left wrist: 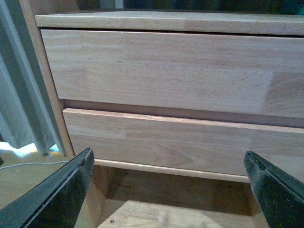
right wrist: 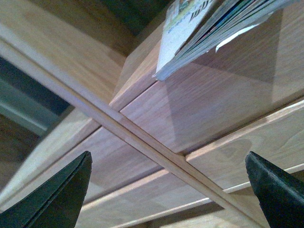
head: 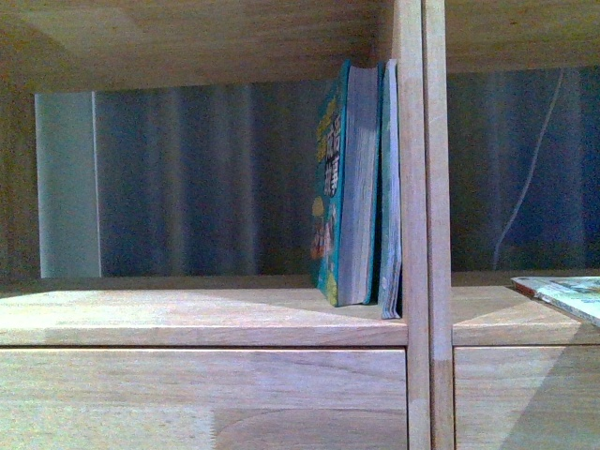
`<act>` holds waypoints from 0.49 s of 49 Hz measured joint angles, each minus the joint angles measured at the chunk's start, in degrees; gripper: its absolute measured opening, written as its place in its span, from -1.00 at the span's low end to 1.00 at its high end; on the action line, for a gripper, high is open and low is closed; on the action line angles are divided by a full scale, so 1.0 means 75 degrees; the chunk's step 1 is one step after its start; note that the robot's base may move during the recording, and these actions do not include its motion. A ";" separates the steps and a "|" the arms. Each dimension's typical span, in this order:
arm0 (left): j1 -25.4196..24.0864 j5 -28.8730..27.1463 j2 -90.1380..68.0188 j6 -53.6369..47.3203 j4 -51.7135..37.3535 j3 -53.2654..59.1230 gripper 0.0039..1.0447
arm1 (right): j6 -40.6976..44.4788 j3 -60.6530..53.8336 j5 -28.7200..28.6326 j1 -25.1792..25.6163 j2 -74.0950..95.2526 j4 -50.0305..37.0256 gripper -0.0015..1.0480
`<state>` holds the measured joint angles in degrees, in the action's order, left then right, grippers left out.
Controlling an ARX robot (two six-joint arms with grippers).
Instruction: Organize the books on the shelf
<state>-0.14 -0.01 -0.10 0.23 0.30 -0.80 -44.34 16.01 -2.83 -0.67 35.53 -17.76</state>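
Observation:
In the front view a thick teal paperback [head: 345,187] with yellow lettering stands upright in the left cubby of the wooden shelf [head: 187,319], against the vertical divider [head: 424,225]. A thin pale bluish book [head: 390,187] stands between it and the divider. A floppy thin paperback [head: 562,294] lies flat in the right cubby, overhanging the shelf edge; it also shows in the right wrist view [right wrist: 209,33]. My left gripper [left wrist: 168,190] is open and empty, facing the drawer fronts [left wrist: 166,71]. My right gripper [right wrist: 168,190] is open and empty below the floppy book, facing the divider [right wrist: 142,142].
Behind the backless cubbies hangs a dark curtain [head: 206,178] with a pale strip [head: 66,187] at the left. A thin cable [head: 530,178] hangs behind the right cubby. A grey curtain [left wrist: 19,104] shows beside the shelf's side in the left wrist view.

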 joint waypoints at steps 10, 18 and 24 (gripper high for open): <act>0.0000 0.0000 0.0000 0.0000 0.0000 0.0000 0.86 | -0.2002 0.0740 -0.0093 0.0434 0.2011 -0.1460 0.86; 0.0000 0.0000 0.0000 0.0000 0.0000 0.0000 0.86 | -0.3080 0.1454 -0.0309 0.0880 0.3284 -0.1851 0.86; 0.0000 0.0000 0.0000 0.0000 0.0000 0.0000 0.86 | -0.3459 0.2025 -0.0201 0.1029 0.4097 -0.2014 0.86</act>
<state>-0.14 -0.01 -0.10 0.23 0.30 -0.80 -70.28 31.20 -4.34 7.05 66.26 -32.86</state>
